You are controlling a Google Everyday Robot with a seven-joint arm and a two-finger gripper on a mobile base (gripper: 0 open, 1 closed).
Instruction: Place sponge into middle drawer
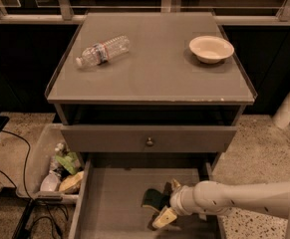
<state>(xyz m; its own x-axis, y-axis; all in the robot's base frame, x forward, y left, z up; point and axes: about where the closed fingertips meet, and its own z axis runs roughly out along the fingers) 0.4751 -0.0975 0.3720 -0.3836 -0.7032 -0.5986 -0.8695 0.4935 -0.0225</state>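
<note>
One sponge (153,198) lay released by my open gripper (167,203) inside the open drawer (114,203); I had judged a low, gentle release onto its floor best.

Single camera, high, in front of cabinet (109,139), tilted steeply down, facing far railing (264,20). Medium range: whole worktop (154,78) in upper frame, floor (264,158) strips left and right. Middle drawer (114,198) pulled toward near edge, cut by frame bottom. Gripper (168,202) near, right of centre, inside drawer; arm (254,198) enters from right edge.
</note>
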